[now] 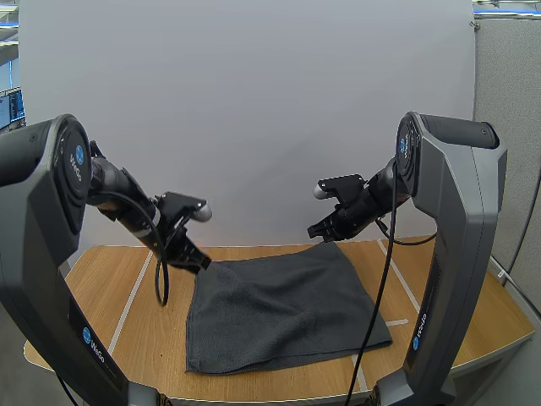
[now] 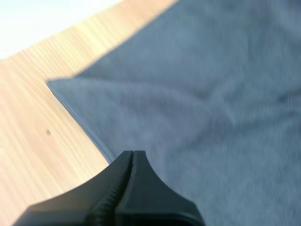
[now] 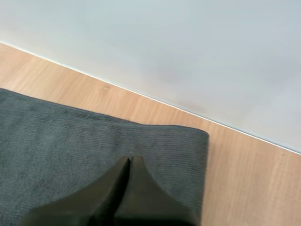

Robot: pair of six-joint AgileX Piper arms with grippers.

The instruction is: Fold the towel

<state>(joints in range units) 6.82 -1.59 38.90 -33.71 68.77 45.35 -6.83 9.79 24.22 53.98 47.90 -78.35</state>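
Note:
A dark grey towel [image 1: 283, 309] lies flat on the wooden table [image 1: 110, 296], spread as a rough rectangle. My left gripper [image 1: 199, 262] hangs just above the towel's far left corner, fingers shut with nothing between them. In the left wrist view the shut gripper [image 2: 132, 153] points over the towel [image 2: 211, 108] near its corner edge. My right gripper [image 1: 315, 232] hovers over the far right corner, also shut on nothing. The right wrist view has the closed gripper [image 3: 130, 159] above the towel [image 3: 70, 146], close to its rounded folded corner [image 3: 200, 136].
White tape lines [image 1: 131, 296] run along the table on the left, and another [image 1: 404, 283] on the right. A white backdrop wall [image 1: 254, 110] stands right behind the table's far edge. Bare wood lies on both sides of the towel.

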